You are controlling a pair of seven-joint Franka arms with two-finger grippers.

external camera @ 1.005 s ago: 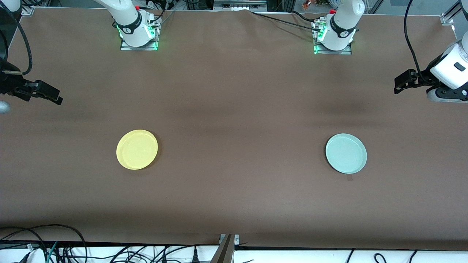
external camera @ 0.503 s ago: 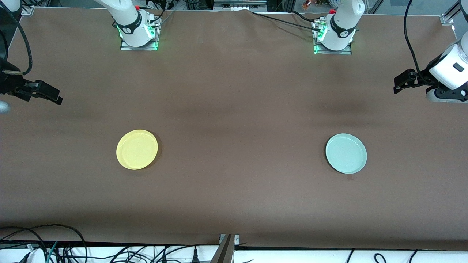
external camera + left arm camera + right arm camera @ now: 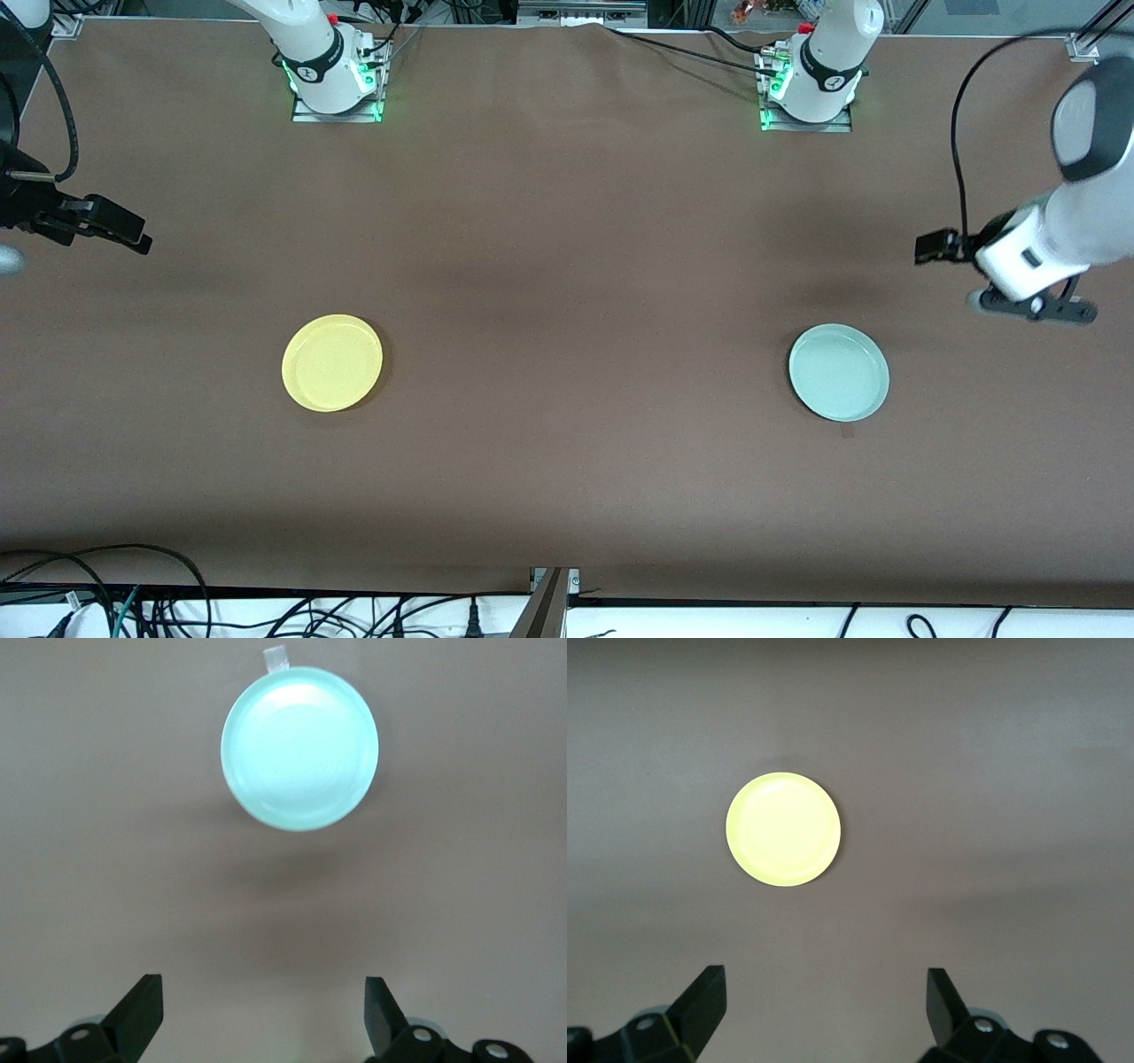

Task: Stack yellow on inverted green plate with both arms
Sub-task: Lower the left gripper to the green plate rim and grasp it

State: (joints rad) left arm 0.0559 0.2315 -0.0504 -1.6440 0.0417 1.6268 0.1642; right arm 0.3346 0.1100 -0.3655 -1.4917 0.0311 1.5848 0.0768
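The yellow plate (image 3: pixel 332 362) lies flat on the brown table toward the right arm's end; it also shows in the right wrist view (image 3: pixel 783 828). The pale green plate (image 3: pixel 838 371) lies flat toward the left arm's end, rim up as far as I can see; it also shows in the left wrist view (image 3: pixel 299 748). My left gripper (image 3: pixel 928 247) (image 3: pixel 264 1010) is open and empty in the air over bare table close to the green plate. My right gripper (image 3: pixel 133 235) (image 3: pixel 826 1005) is open and empty over the table's edge at its own end, well apart from the yellow plate.
A small piece of tape (image 3: pixel 848 431) is stuck to the table beside the green plate, also visible in the left wrist view (image 3: pixel 275 657). The two arm bases (image 3: pixel 335 75) (image 3: pixel 808 84) stand along one table edge. Cables (image 3: pixel 133 602) hang at the edge nearest the front camera.
My left arm has swung in from the table's end toward the green plate, its gripper still open. The right arm and both plates have not moved.
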